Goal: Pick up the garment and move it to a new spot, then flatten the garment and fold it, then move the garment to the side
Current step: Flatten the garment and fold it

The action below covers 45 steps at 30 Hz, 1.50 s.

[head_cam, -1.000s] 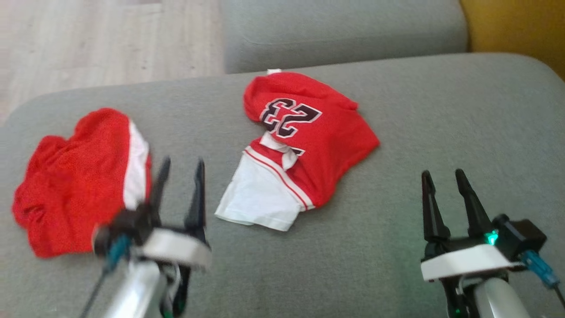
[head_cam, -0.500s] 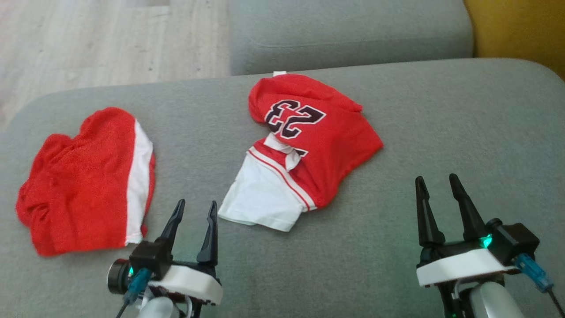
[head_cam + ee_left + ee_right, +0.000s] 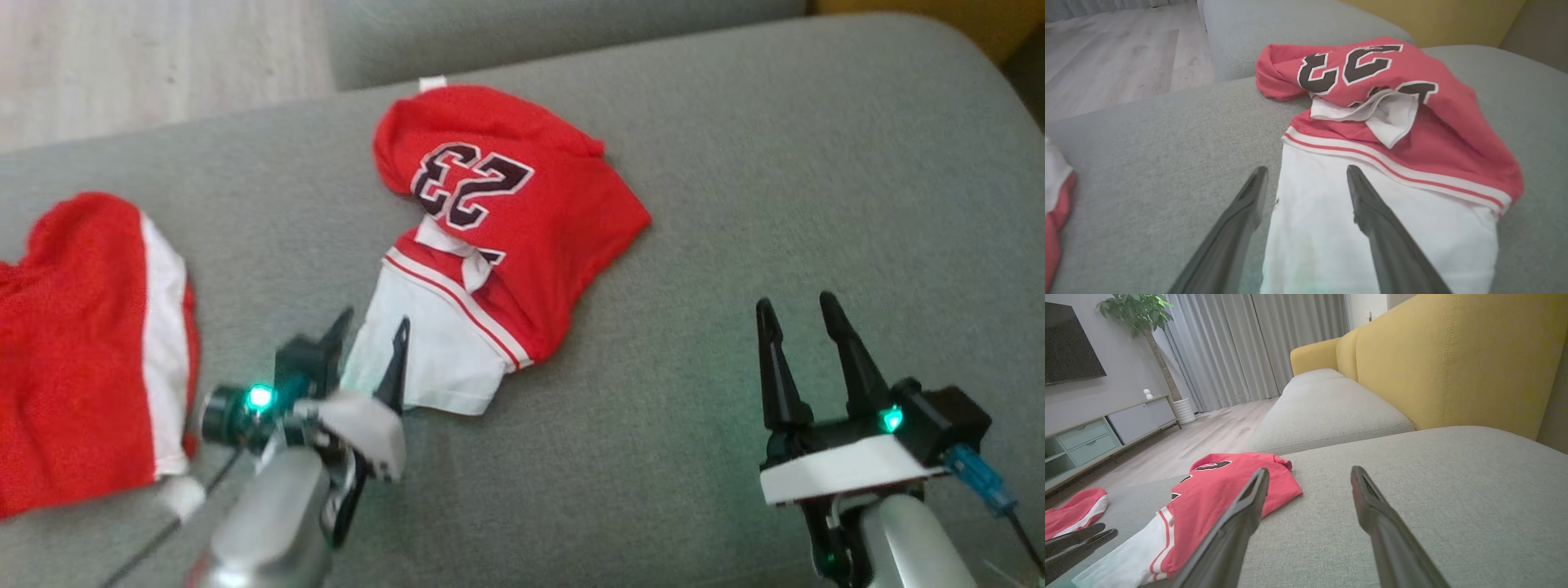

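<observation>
The garment (image 3: 522, 220) is a crumpled red jersey with a dark "23" and a white part, lying mid-cushion; it also shows in the left wrist view (image 3: 1412, 134) and the right wrist view (image 3: 1224, 486). My left gripper (image 3: 374, 325) is open at the garment's white near-left corner. In its own view the left gripper (image 3: 1306, 175) straddles the white edge, one finger over the cloth and one over bare cushion. Whether it touches the cloth I cannot tell. My right gripper (image 3: 796, 304) is open over bare cushion to the garment's right, also seen here (image 3: 1310, 471).
A second red cloth with a white stripe (image 3: 82, 343) lies at the left of the grey sofa cushion (image 3: 816, 180). A yellow backrest (image 3: 1453, 363) rises at the far right. Beyond the cushion's far edge is wooden floor (image 3: 147, 65), with a low cabinet (image 3: 1094, 433).
The head camera has turned, shifting the whole picture left. My left gripper has moved from beside the striped red cloth to the garment's white corner. The right gripper has kept its place.
</observation>
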Motion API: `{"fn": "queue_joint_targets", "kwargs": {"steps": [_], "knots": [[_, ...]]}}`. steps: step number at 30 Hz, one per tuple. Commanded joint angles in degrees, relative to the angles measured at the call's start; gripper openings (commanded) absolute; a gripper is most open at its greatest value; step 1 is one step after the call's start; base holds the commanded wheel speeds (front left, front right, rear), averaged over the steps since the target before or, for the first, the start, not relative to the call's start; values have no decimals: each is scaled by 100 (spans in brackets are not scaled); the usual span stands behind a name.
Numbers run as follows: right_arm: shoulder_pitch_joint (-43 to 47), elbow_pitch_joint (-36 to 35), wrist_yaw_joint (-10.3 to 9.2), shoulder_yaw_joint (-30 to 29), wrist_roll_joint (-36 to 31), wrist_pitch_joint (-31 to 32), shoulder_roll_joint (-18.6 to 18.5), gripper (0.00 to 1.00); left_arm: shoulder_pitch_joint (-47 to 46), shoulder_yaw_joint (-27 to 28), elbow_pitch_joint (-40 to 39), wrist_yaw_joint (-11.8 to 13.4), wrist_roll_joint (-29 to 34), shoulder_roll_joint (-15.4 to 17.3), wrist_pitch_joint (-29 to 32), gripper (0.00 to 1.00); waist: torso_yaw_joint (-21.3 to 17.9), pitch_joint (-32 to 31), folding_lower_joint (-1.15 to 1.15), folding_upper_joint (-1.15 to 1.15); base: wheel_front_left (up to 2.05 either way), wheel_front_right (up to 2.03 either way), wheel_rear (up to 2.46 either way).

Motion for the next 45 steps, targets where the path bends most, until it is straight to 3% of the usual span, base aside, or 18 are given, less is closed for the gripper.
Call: {"fn": "queue_joint_targets", "kwargs": {"steps": [1,7,17,18,20,30,37,45], "knots": [[-206,-208,-4,144,-23,-62,-31,100,-371,152,-43,30,60,111,57,100,-130,166,-1,0,0,0,0],[-342,-237,-4,251,108,-62,-31,100,-1190,87,579,155,214,148,421,100,-333,437,-1,0,0,0,0],[-465,-246,-4,260,287,-62,-31,100,-1819,45,1443,-22,108,95,785,100,-523,626,-1,0,0,0,0],[-469,-245,-4,255,294,-62,-31,100,-1837,43,1509,-41,91,90,802,76,-528,627,-1,0,0,0,0],[-476,-240,-4,241,304,-62,-31,100,-1864,51,1589,-112,43,73,729,0,-523,617,-1,0,0,0,0],[-423,-215,-4,151,294,-62,-31,100,-1811,186,1830,-56,-131,99,108,0,-284,423,-1,0,0,0,0],[-306,-165,-4,86,251,-62,-31,100,-1480,395,1827,123,-322,179,-528,0,12,166,-1,0,0,0,0],[-175,-85,-4,76,180,-62,-31,100,-942,586,1599,358,-508,94,-827,0,270,-112,-1,0,0,0,0]]}}
